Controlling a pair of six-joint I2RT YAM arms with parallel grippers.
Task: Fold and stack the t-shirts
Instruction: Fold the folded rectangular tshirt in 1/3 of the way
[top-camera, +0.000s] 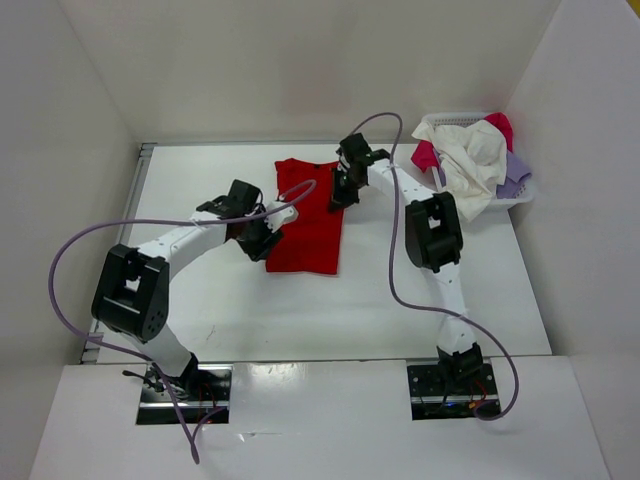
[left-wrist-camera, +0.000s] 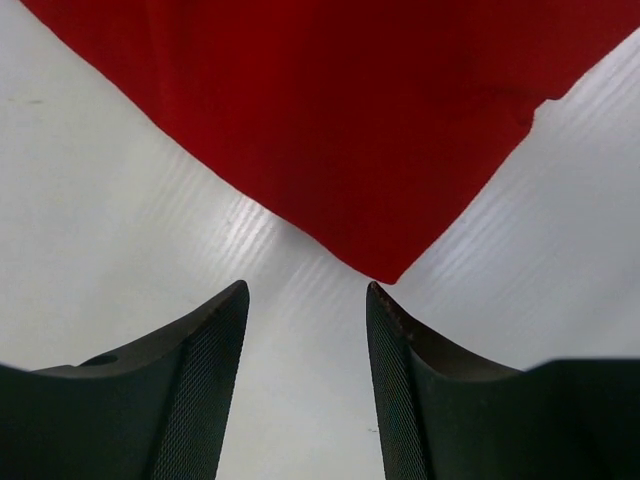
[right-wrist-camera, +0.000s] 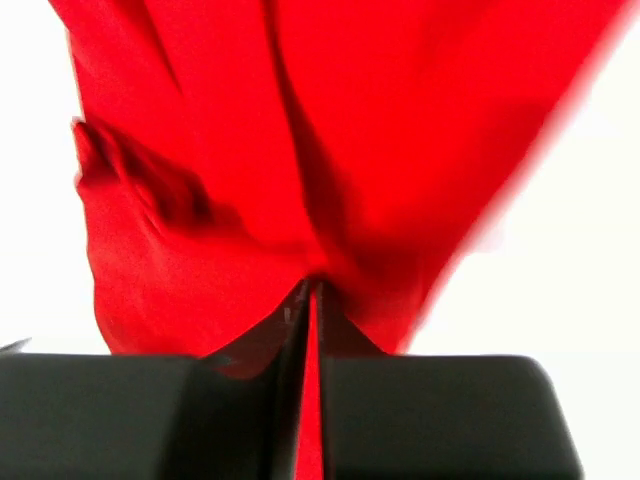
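Looking down from the top external camera, the red t-shirt (top-camera: 305, 225) lies on the table (top-camera: 450, 300) well to the left of the white mesh basket (top-camera: 447, 119), already narrowed to what looks like a long strip. The off-white t-shirt (top-camera: 470, 165), the pinkish red t-shirt (top-camera: 500, 128) and the lavender t-shirt (top-camera: 515, 170) are heaped unfolded in that basket, so no stack exists yet. The left gripper (top-camera: 262, 240) sits at the strip's corner farthest from the basket, and the right gripper (top-camera: 343, 190) at the edge facing the basket, near the collar end

From the left wrist, the left gripper is released: its jaws stand apart over bare table, with a corner of the red t-shirt (left-wrist-camera: 340, 120) just ahead of them and not touching either finger

From the right wrist, the right gripper is clenched on the red t-shirt (right-wrist-camera: 300, 150), a pinch of cloth bunched between the closed jaws and the fabric rising in folds from there

By the look of it, the task is early: the first shirt is partway through folding, its lengthwise fold probably not yet made, and three shirts are untouched
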